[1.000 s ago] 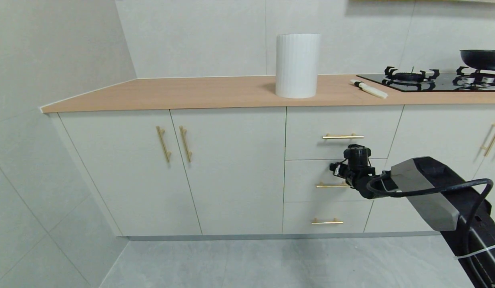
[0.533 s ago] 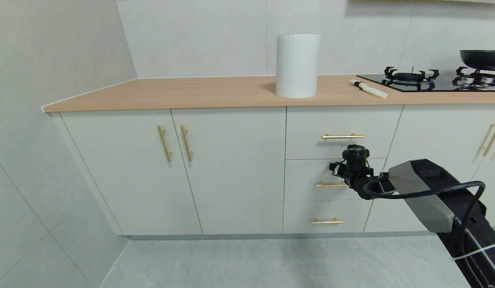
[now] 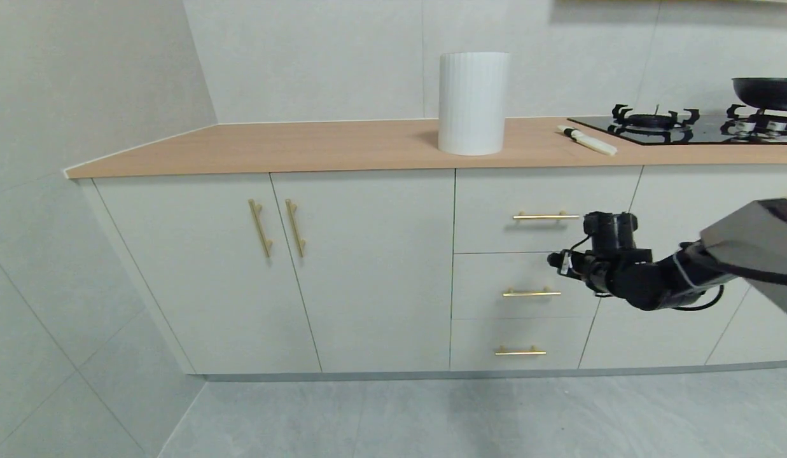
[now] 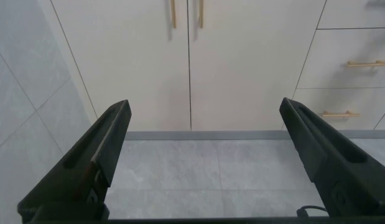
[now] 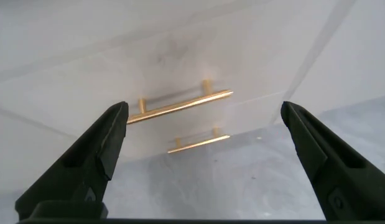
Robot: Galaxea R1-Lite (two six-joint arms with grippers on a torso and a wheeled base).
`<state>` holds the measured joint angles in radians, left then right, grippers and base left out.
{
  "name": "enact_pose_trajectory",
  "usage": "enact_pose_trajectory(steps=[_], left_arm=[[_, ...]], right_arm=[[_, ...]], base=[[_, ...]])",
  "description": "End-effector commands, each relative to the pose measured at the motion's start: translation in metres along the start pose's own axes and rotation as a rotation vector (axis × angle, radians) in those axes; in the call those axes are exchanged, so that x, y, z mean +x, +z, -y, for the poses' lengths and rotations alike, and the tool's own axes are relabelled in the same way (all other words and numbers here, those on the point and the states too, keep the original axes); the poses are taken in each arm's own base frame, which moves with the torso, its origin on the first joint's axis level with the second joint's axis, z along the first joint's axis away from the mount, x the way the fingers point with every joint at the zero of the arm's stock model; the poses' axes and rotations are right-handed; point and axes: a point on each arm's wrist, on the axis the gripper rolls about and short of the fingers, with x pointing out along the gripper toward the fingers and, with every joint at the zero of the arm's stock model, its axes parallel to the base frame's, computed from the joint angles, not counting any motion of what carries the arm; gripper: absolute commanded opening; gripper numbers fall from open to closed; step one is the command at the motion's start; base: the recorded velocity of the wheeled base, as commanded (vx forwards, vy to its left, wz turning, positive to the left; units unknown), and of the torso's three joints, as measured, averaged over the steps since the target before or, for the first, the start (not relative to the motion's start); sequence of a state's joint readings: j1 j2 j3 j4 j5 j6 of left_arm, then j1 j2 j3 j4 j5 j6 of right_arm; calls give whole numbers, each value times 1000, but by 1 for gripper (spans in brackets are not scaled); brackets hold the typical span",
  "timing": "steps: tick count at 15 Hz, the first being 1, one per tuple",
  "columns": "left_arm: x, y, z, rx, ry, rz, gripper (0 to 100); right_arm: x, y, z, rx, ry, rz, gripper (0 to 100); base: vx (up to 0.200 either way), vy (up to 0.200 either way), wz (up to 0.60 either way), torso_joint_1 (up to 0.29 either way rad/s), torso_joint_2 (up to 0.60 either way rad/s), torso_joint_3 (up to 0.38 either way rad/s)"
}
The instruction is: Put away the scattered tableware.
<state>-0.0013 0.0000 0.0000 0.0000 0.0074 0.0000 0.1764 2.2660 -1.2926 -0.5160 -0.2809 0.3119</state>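
A white utensil (image 3: 587,141) with a dark end lies on the wooden countertop (image 3: 317,146), just left of the gas hob (image 3: 686,127). A tall white ribbed container (image 3: 473,104) stands on the counter left of the utensil. My right gripper (image 3: 562,261) hovers in front of the drawer stack, between the top handle (image 3: 544,217) and the middle handle (image 3: 530,293). It is open and empty (image 5: 204,109), facing a gold drawer handle (image 5: 180,106). My left gripper (image 4: 204,107) is open and empty, low over the floor before the cabinet doors (image 4: 189,56).
A black pan (image 3: 767,93) sits on the hob at the far right. The double cabinet doors (image 3: 275,267) and all three drawers are closed. A tiled wall (image 3: 62,191) closes off the left side. Grey floor (image 3: 431,413) lies open below the cabinets.
My right arm has swung up and to the right, and its gripper now sits a little higher and farther right in front of the drawers. The counter items have not moved.
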Motion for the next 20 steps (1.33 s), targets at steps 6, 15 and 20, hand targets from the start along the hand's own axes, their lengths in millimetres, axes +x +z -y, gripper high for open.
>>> enact_pose_trajectory(steps=[6, 15, 20], left_arm=[[0, 0, 0, 0, 0, 0, 100], [0, 0, 0, 0, 0, 0, 100], [0, 0, 0, 0, 0, 0, 100]], right_arm=[[-304, 54, 65, -61, 125, 396, 100], [-438, -78, 159, -176, -114, 522, 100], [-452, -126, 170, -196, -210, 609, 100]], base=[[0, 0, 0, 0, 0, 0], [0, 0, 0, 0, 0, 0], [0, 0, 0, 0, 0, 0]])
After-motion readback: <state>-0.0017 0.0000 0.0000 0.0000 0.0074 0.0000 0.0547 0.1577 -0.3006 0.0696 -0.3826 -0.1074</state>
